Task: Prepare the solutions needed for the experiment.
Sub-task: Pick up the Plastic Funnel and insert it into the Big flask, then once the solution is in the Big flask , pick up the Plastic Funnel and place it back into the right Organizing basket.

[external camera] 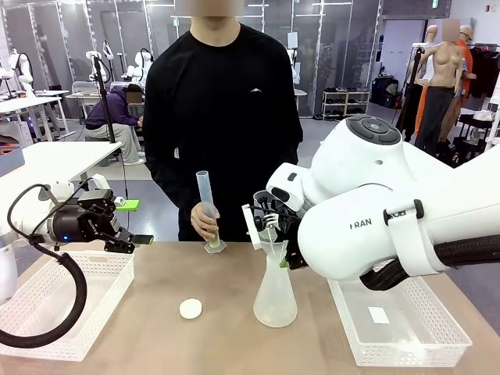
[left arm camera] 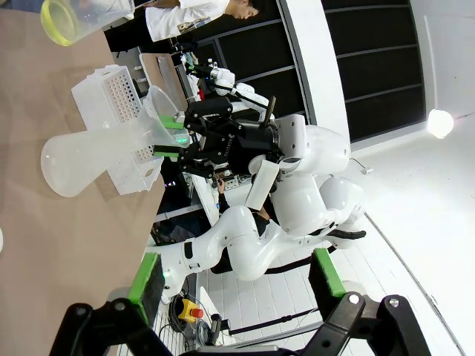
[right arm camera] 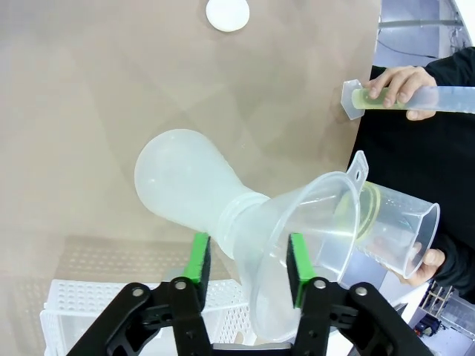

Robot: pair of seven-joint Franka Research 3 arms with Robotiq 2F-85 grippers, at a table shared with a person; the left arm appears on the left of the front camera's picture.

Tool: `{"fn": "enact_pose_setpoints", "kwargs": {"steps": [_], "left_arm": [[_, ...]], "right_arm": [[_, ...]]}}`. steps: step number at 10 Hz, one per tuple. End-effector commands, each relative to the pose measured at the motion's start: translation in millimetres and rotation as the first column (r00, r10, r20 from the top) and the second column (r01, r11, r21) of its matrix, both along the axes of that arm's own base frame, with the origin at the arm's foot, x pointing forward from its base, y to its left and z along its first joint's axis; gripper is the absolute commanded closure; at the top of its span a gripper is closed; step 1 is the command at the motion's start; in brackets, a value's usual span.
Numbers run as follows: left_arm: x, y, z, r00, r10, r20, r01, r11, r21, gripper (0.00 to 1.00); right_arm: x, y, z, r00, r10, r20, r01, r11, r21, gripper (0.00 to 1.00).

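Observation:
A translucent flask (external camera: 275,297) stands mid-table with a clear funnel (external camera: 273,251) in its neck. My right gripper (right arm camera: 249,263) is open, its green pads (right arm camera: 198,258) standing either side of the funnel, just above the flask (right arm camera: 185,182) neck. The person holds an upright beaker (right arm camera: 401,230) behind the funnel. Their other hand steadies a graduated cylinder (external camera: 206,207) with pale yellow-green solution (external camera: 214,244) at its foot. My left gripper (external camera: 129,232) hangs open over the left basket; its pads (left arm camera: 145,278) hold nothing.
A white basket (external camera: 47,324) sits at the left and another white basket (external camera: 437,344) at the right, under my right arm. A small white round cap (external camera: 190,308) lies on the table in front of the cylinder. The person stands at the far edge.

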State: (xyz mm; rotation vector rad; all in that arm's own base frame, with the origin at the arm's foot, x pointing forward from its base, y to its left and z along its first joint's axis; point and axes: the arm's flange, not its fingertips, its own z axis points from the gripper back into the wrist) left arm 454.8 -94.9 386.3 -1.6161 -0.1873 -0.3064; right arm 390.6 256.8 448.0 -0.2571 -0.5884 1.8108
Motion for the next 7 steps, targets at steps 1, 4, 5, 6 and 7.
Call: {"fn": "enact_pose_setpoints", "kwargs": {"steps": [1, 4, 5, 6, 7], "left_arm": [[0.4, -0.6, 1.2, 1.000, 0.004, 0.003, -0.004, 1.000, -0.001, 0.00], [0.4, -0.6, 1.2, 1.000, 0.004, 0.003, -0.004, 1.000, -0.001, 0.00], [0.4, -0.6, 1.2, 1.000, 0.004, 0.003, -0.004, 1.000, -0.001, 0.00], [0.4, -0.6, 1.2, 1.000, 0.004, 0.003, -0.004, 1.000, -0.001, 0.00], [0.4, -0.6, 1.2, 1.000, 0.004, 0.003, -0.004, 1.000, -0.001, 0.00]], "right_arm": [[-6.8, -1.0, -2.4, 1.000, 0.009, 0.013, -0.009, 1.000, 0.004, 0.07], [-1.5, 0.0, -1.9, 1.000, 0.002, -0.001, -0.002, 1.000, -0.002, 0.16], [-1.5, 0.0, -1.9, 1.000, 0.002, -0.001, -0.002, 1.000, -0.002, 0.16], [-1.5, 0.0, -1.9, 1.000, 0.002, -0.001, -0.002, 1.000, -0.002, 0.16], [-1.5, 0.0, -1.9, 1.000, 0.002, -0.001, -0.002, 1.000, -0.002, 0.16]]}}
